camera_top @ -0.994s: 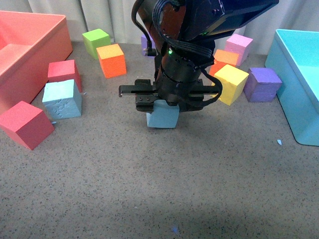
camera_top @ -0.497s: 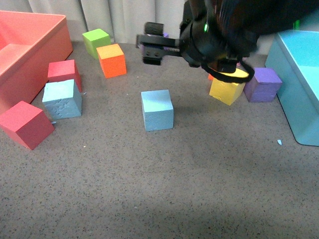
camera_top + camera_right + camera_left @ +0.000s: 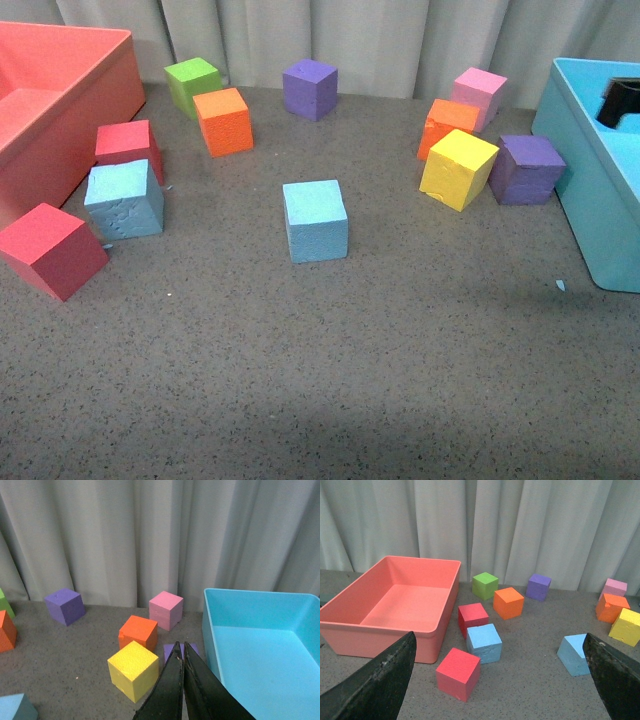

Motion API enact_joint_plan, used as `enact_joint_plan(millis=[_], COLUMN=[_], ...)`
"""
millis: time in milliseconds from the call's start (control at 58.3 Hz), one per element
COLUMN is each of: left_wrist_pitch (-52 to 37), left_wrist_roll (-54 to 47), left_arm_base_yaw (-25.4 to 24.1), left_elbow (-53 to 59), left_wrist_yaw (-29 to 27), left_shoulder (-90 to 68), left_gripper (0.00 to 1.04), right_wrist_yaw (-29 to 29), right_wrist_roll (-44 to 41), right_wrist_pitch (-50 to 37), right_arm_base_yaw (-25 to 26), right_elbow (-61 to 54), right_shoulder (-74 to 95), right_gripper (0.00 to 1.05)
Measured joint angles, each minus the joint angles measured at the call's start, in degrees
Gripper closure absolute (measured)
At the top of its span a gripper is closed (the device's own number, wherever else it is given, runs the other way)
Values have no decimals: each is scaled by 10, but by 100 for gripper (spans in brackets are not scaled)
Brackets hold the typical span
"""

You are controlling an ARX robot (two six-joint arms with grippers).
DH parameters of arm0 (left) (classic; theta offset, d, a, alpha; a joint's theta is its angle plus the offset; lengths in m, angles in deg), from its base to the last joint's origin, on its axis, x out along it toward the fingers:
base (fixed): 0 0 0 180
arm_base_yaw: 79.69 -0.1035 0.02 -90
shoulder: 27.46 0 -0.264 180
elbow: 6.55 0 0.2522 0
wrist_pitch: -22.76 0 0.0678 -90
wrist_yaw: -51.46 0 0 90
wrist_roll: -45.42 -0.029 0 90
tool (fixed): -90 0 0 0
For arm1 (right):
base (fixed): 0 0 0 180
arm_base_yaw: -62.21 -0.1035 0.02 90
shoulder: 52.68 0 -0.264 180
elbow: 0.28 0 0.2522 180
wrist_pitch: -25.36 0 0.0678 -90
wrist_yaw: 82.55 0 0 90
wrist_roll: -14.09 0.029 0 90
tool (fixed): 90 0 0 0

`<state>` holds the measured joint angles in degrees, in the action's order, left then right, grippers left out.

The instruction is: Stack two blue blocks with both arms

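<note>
Blue blocks lie well apart on the grey surface, neither one stacked. We see the smooth blue block alone at the centre. The pitted blue block sits to the left, between a far red block and a near red block, close to the salmon bin. The left pincer hangs spread wide, holding nothing. The right pincer is pressed closed with nothing in it, a yellow block and a turquoise bin before it.
</note>
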<state>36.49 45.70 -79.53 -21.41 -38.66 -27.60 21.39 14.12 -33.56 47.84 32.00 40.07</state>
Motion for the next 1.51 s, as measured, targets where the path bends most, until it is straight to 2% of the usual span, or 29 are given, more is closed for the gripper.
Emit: enact_joint_plan(millis=[86, 189, 634, 686, 789, 1509], left_wrist_pitch=[0, 0, 0, 0, 0, 0], left_wrist_roll=[0, 0, 0, 0, 0, 0], left_arm_base_yaw=[0, 0, 0, 0, 0, 0], left_elbow=[0, 0, 0, 0, 0, 0], left_wrist_yaw=[0, 0, 0, 0, 0, 0], left_shoulder=[0, 0, 0, 0, 0, 0], left_gripper=[7, 7, 7, 7, 7, 7], right_wrist_yaw=[-17, -34, -91, -129, -135, -138], right_wrist_roll=[0, 0, 0, 0, 0, 0], right_wrist_pitch=[9, 68, 200, 224, 261, 506], right_arm_base_yaw=[15, 35, 95, 120, 140, 142], right_elbow=[-31, -57, -152, -159, -168, -184], right_shoulder=[-46, -122, -358, -387, -435, -707], right_gripper=[104, 104, 104, 104, 104, 104])
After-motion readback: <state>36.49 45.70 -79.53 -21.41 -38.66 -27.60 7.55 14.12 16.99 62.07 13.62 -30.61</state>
